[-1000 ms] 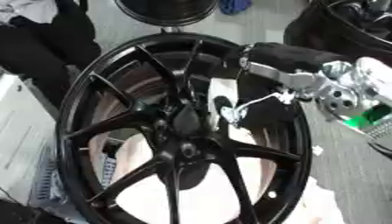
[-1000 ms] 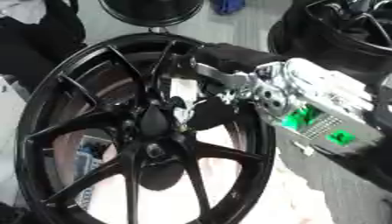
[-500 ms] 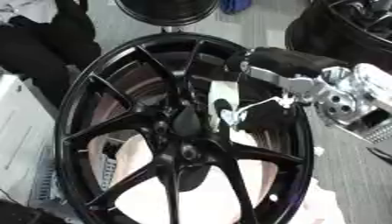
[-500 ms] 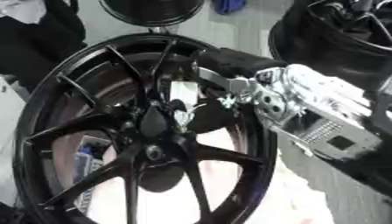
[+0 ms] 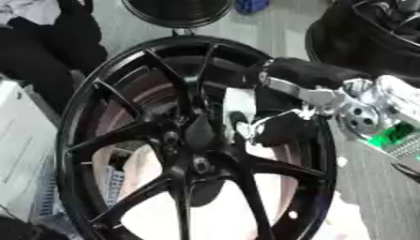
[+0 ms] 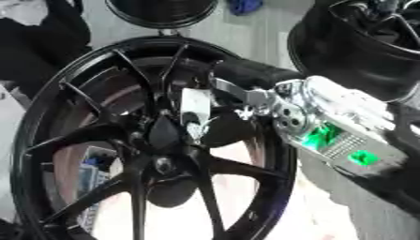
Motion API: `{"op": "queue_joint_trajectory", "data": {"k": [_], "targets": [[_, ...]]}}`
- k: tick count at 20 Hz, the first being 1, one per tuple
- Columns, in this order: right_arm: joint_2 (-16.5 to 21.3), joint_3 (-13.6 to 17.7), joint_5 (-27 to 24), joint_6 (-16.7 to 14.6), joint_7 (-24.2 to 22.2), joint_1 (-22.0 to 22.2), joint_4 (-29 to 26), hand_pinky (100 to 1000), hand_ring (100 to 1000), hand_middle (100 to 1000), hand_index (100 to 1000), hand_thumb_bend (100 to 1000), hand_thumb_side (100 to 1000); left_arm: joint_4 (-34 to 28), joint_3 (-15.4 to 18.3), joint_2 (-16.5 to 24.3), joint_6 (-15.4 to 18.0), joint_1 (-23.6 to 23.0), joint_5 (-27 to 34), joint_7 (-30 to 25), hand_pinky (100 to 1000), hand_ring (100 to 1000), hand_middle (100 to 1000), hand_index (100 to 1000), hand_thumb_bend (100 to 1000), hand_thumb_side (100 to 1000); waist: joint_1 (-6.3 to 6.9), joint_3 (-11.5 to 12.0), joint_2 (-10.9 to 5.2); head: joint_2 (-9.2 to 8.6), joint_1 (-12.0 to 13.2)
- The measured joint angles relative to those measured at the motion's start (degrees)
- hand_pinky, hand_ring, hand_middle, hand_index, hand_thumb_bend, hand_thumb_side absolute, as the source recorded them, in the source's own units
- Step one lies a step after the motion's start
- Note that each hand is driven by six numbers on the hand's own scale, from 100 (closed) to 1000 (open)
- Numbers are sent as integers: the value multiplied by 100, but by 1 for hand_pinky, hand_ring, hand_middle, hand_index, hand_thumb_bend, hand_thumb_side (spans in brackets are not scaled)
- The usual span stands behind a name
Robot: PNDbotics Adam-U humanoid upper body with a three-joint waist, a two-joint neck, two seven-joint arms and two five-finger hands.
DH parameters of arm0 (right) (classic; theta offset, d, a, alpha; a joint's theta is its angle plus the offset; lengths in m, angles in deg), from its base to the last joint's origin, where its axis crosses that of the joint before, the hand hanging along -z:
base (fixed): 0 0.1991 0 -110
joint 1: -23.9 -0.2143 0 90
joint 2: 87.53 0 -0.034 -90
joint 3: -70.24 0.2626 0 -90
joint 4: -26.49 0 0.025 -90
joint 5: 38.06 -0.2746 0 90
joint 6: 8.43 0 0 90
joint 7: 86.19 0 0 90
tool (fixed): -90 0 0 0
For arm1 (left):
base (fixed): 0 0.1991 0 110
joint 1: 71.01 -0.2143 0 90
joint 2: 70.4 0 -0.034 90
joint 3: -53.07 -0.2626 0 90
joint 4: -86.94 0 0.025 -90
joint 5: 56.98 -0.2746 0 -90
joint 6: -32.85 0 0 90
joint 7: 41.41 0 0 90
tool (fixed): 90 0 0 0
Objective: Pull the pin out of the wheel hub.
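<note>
A black multi-spoke wheel (image 5: 107, 140) fills the middle of both views, its hub (image 5: 197, 161) just below centre. My right arm, black with a silver wrist (image 6: 303, 117), comes in from the right over the rim. My right hand (image 5: 283, 129) reaches between the spokes just up and right of the hub. A small pale piece (image 5: 243, 127) shows at the hand's tip by the hub; blur keeps me from telling whether it is the pin or whether the hand holds it. My left hand shows in neither view.
A second black wheel (image 6: 361, 47) stands at the top right, close behind my arm. A round black object (image 5: 176, 9) and something blue (image 5: 250, 4) lie at the top edge. A white box (image 5: 20, 140) is at the left, dark cloth (image 5: 49, 42) above it.
My right forearm has dropped slightly and swung nearer the rim. The hand stays by the hub between the same spokes. The wheel has moved slightly.
</note>
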Motion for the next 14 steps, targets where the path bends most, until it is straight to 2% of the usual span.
{"op": "queue_joint_trajectory", "data": {"k": [8,11,14], "targets": [[2,17,-62,34,34,46,0,923,893,737,866,100,502,0,0,-33,0,14,0,-18,629,526,530,693,152,378,0,13,38,-27,-20],[2,35,-95,63,63,56,0,912,873,670,837,100,463,0,0,-41,1,17,0,-19,630,526,530,693,151,379,0,15,39,-27,-23],[2,41,-178,130,130,55,0,896,846,598,794,100,379,0,-1,-42,1,19,3,-20,630,526,531,694,151,379,1,16,40,-28,-31]]}}
